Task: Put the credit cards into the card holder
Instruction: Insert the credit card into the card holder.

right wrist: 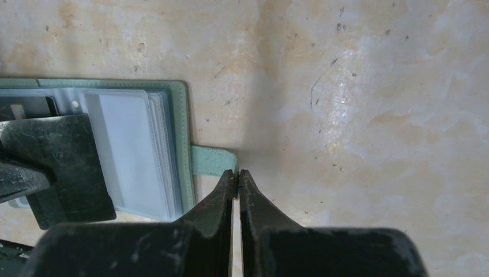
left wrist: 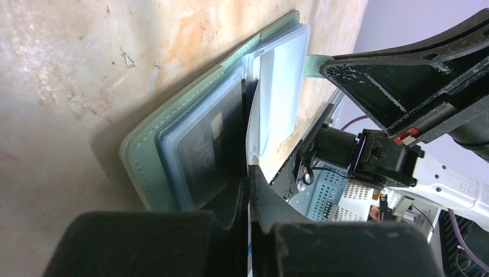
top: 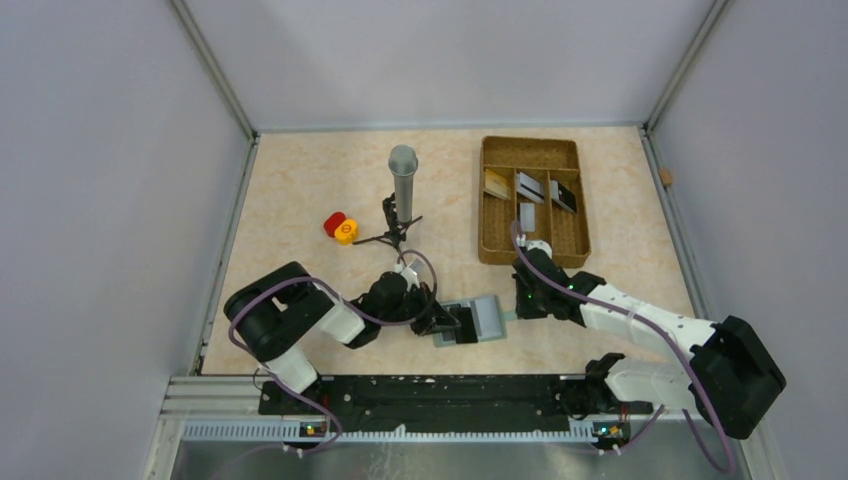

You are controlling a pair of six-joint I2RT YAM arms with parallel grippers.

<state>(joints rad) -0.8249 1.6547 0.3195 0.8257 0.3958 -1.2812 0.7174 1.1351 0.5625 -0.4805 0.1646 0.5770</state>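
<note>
Beige marble table (top: 300, 200). Wallet (top: 487, 318) lies open near the front edge, 1 black card (left wrist: 204, 153) in a sleeve on its left half. Left gripper (left wrist: 249, 173) pinched together on a clear sleeve page (left wrist: 277, 98). Right gripper (right wrist: 237, 173) closed on the wallet's tab (right wrist: 210, 160). 4 cards (top: 529, 186) sit in the brown tray (top: 530, 142), well apart.

Four credit cards (top: 527, 216) lay in the one brown tray (top: 530, 142), and a fifth, dark card (left wrist: 210, 147) sat in a sleeve of the single card holder (top: 490, 318). There was one microphone (top: 403, 175) on a stand. Two small round pieces lay near it, one red (top: 334, 223) and one yellow (top: 346, 234).
</note>
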